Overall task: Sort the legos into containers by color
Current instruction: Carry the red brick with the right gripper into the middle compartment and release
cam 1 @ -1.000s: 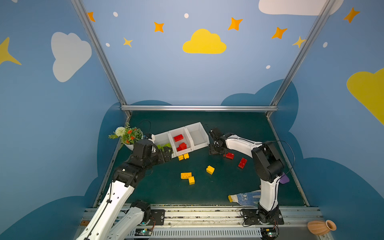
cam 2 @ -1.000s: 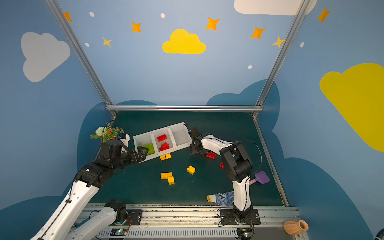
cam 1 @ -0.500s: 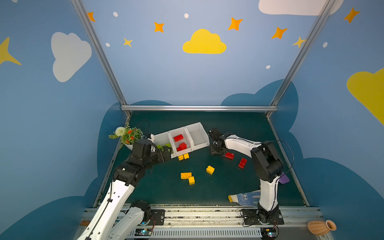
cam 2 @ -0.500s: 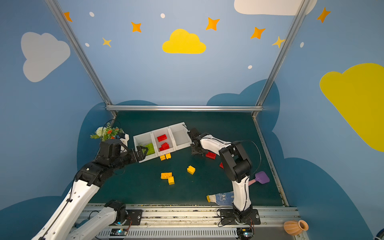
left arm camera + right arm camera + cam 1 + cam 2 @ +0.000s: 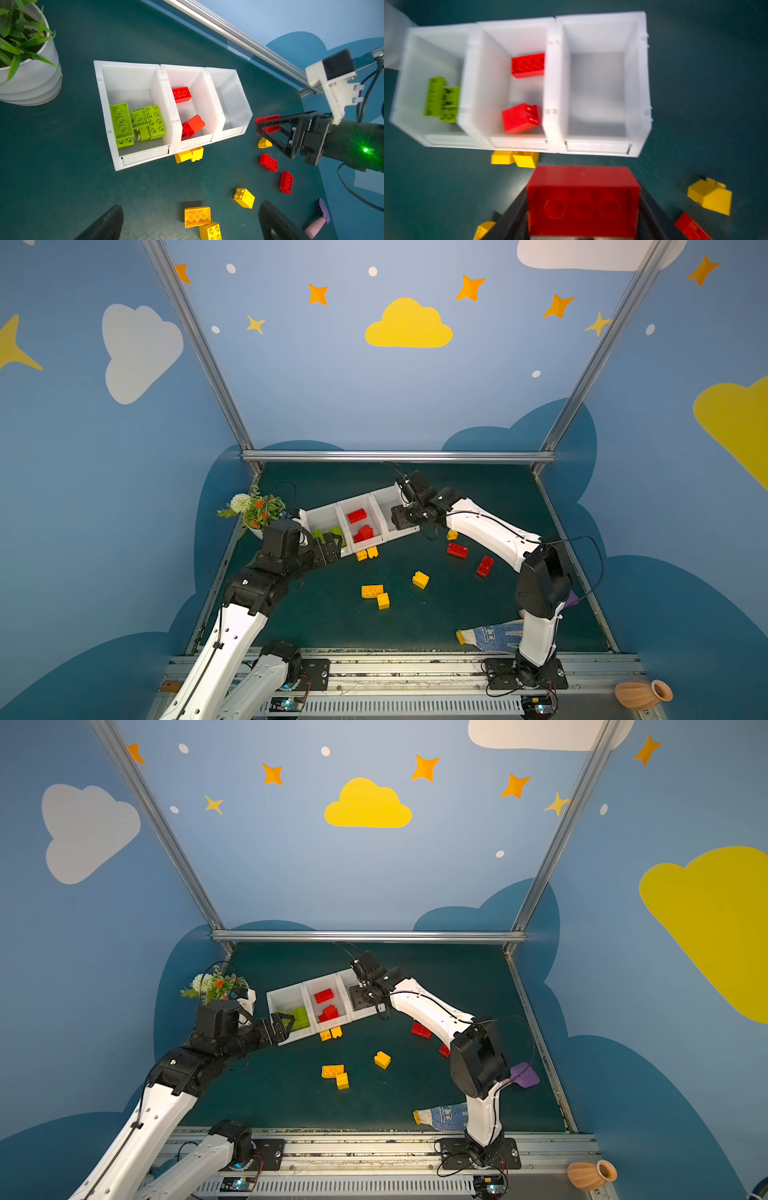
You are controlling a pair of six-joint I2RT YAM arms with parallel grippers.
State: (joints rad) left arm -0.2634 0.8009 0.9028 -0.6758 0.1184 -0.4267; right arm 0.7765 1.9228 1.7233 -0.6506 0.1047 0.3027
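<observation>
right jaws: clamped on the held brick (image 5: 583, 187), a red one; a black finger shows at each end of it, and its hollow underside faces the right wrist camera.
held brick, position: off the surface (image 5: 62, 166), just beside the outer wall of the end bin (image 5: 232, 99); not yet over the middle bin (image 5: 204, 97).
reason for hold: judged a carry to the middle bin, where the binned red bricks (image 5: 181, 94) already lie.
left jaws: wide apart, nothing between them, near the front corner of the green bin (image 5: 128, 83).
reason for left pose: probably parked clear of the right jaws' path.
bin contents: green bricks (image 5: 137, 122) in the green bin; end bin bare, likely meant for yellow.
loose on surface: two loose red bricks (image 5: 268, 162); yellow bricks (image 5: 189, 154), with a pair touching the middle bin's front, a small one beneath the right jaws, and three nearer the robot's side.
both wrist views: the grip itself, though blurred in the right one.
left wrist view only: the gap between held brick and end bin, seen from the side.
top views only: both arms' reach and a glove (image 5: 494, 637); the held brick is hidden there.
</observation>
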